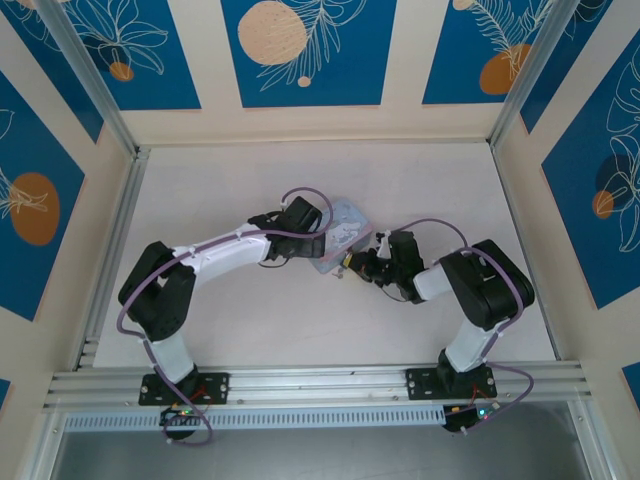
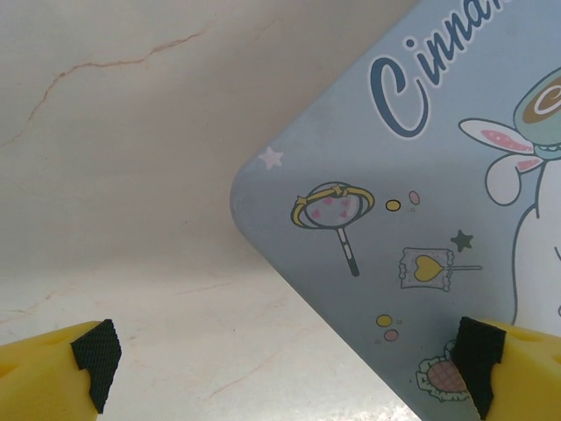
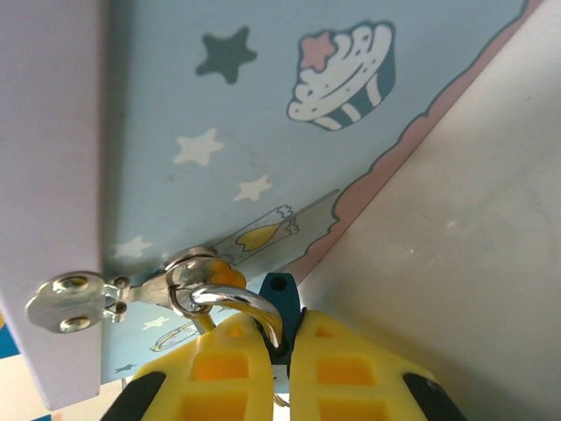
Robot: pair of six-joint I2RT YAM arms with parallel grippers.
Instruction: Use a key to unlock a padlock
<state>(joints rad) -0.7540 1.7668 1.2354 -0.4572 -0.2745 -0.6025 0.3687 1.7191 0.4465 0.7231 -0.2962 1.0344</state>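
Right gripper [image 3: 287,344] clamps the padlock [image 3: 279,288] hooked through tin's [image 3: 219,132] hasp [image 3: 79,303].

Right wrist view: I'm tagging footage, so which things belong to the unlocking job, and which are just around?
Job: padlock, hooked through the hasp of the tin; right gripper shut on it.
Just around: table.
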